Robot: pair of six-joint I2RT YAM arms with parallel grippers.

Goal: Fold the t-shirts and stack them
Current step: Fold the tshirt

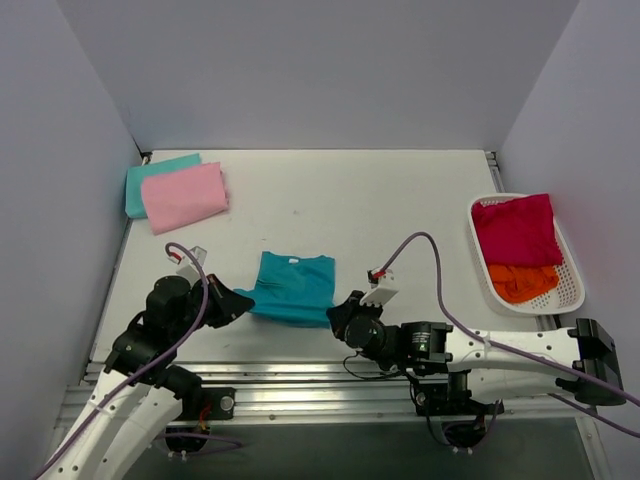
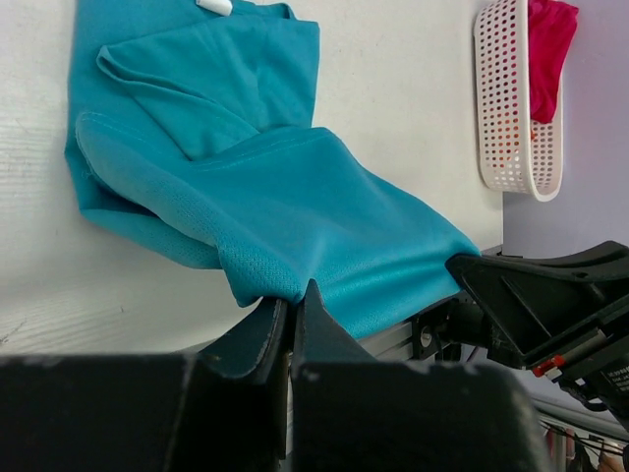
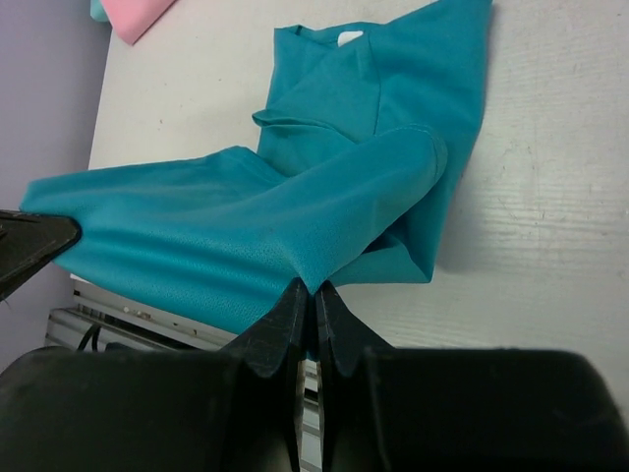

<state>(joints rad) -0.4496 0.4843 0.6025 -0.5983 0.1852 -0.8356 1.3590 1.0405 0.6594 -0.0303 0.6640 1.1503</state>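
Note:
A deep teal t-shirt [image 1: 293,287] lies near the table's front edge with its collar toward the back. Its near hem is lifted off the table and stretched between both grippers. My left gripper [image 1: 238,301] is shut on the hem's left corner [image 2: 270,285]. My right gripper [image 1: 338,313] is shut on the hem's right corner [image 3: 313,275]. A folded pink t-shirt [image 1: 184,196] lies on a folded pale aqua t-shirt [image 1: 150,180] at the back left. A crimson t-shirt [image 1: 517,230] and an orange t-shirt [image 1: 522,282] sit in the basket.
A white lattice basket [image 1: 577,282] stands at the right edge of the table; it also shows in the left wrist view [image 2: 511,128]. Grey walls close in the left, back and right sides. A metal rail [image 1: 300,375] runs along the near edge.

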